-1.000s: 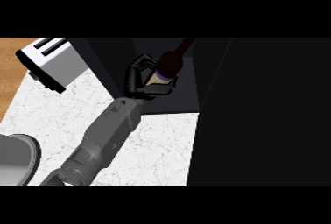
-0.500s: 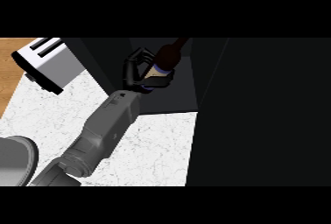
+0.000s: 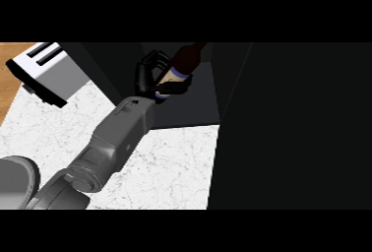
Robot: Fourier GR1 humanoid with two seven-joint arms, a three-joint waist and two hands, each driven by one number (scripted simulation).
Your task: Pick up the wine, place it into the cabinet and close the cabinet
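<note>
Compared with one second ago, the forearm is stretched further forward and the wine (image 3: pixel 183 63) is carried deeper toward the dark cabinet (image 3: pixel 181 106), with its neck pointing up and to the right. Only one arm shows, and it enters at the lower left of the view, so I take it for the left hand (image 3: pixel 154 78); its black fingers (image 3: pixel 149 65) are curled round the lower part of the bottle, near the pale label with a blue band.

Picking up is done, as far as I can judge. Placing is in progress: the bottle is over the cabinet's dark opening, but I cannot tell if it rests on a shelf. Letting go and closing the cabinet are left. A tall black panel (image 3: pixel 291 128) at the right may be the open door.

The bottle is dark, smooth and slim. The surface (image 3: pixel 167 167) is white with grey speckles, like stone. A boxy metal toaster (image 3: pixel 45 71) stands at the upper left, and a round grey object (image 3: pixel 15 182) lies at the lower left edge.
</note>
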